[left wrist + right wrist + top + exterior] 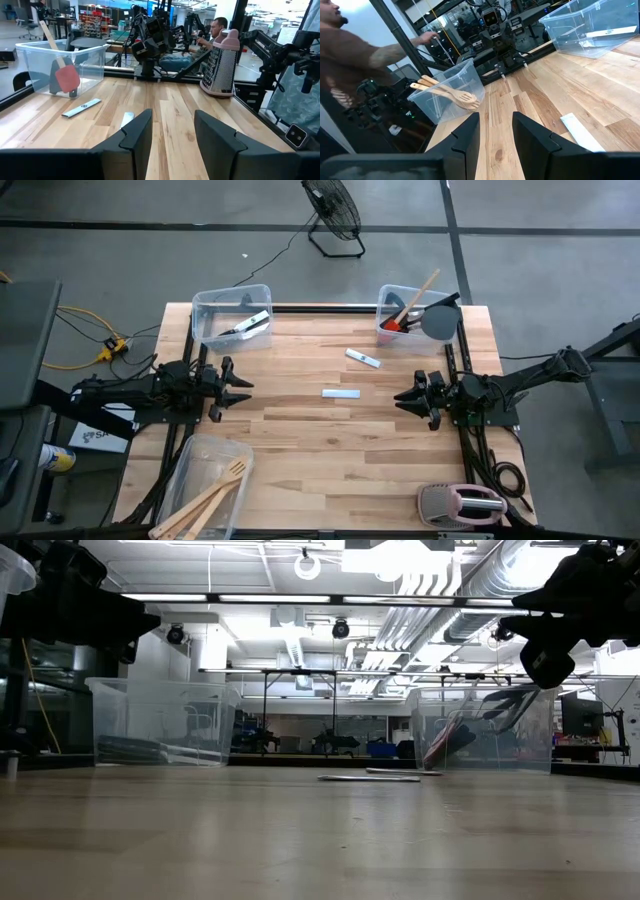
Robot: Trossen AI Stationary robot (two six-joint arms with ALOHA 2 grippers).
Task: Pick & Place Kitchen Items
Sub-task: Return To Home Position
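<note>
With left pincer (243, 391) and right pincer (402, 396) both released and empty, one white knife (341, 393) lies between them, apparently nearer the right, axis arm-to-arm.

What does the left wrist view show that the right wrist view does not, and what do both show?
Left wrist only: the grater, the red spatula in its bin, the right arm. Right wrist only: the wooden utensils in a near bin, a knife in a far bin, the left arm. Both: the table, a white utensil lying on it, and an open hand: left hand, then right hand.
</note>
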